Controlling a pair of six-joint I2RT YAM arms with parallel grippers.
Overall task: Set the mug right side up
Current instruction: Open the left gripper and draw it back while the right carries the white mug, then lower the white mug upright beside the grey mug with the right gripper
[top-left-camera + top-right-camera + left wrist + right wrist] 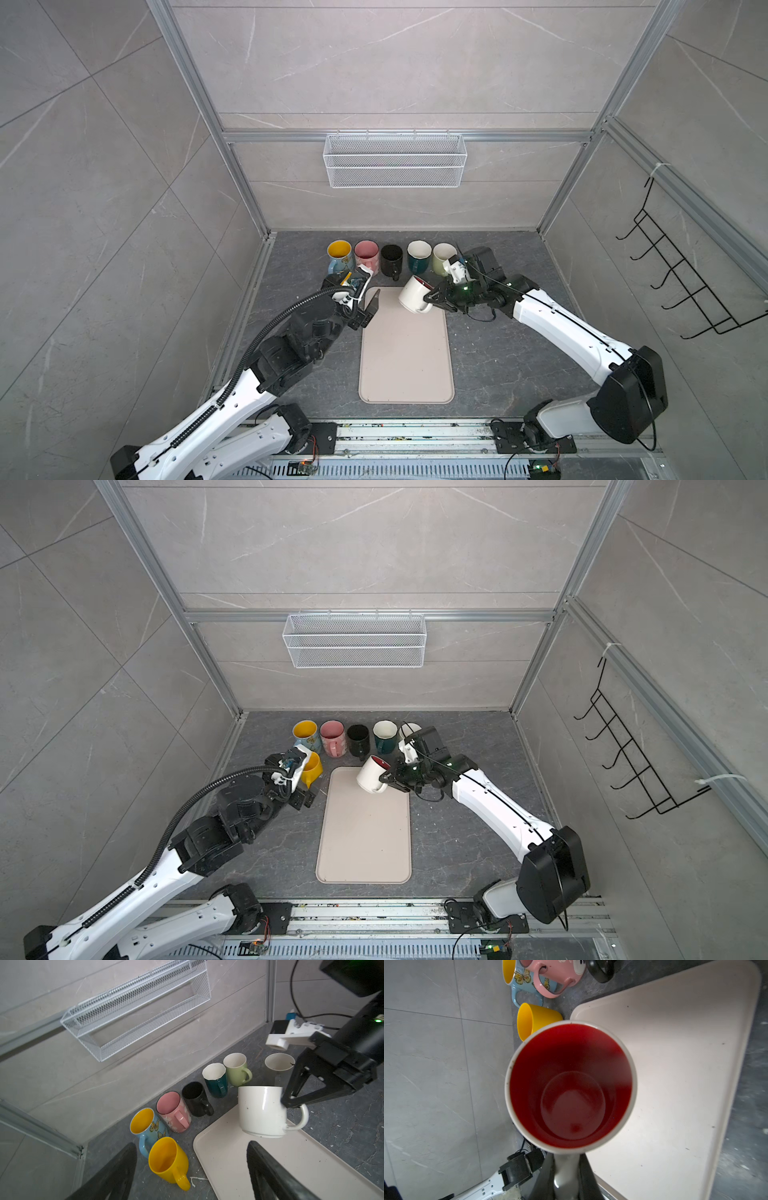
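Observation:
A white mug (411, 295) (369, 776) with a red inside (571, 1084) hangs over the far end of the beige tray (405, 365). Its mouth faces up and it tilts a little. My right gripper (431, 300) (384, 779) (284, 1102) (566, 1169) is shut on its handle. In the left wrist view the white mug (259, 1111) has its base toward the tray (228, 1167). My left gripper (368, 309) (305, 798) (191, 1145) stands open and empty left of the tray, over an upright yellow mug (166, 1161) (311, 769).
A row of upright mugs lines the back wall: blue with yellow inside (340, 253), pink (366, 253), black (391, 257), teal (419, 253), pale green (442, 255). A wire basket (395, 160) hangs on the back wall, and a black hook rack (681, 270) on the right wall.

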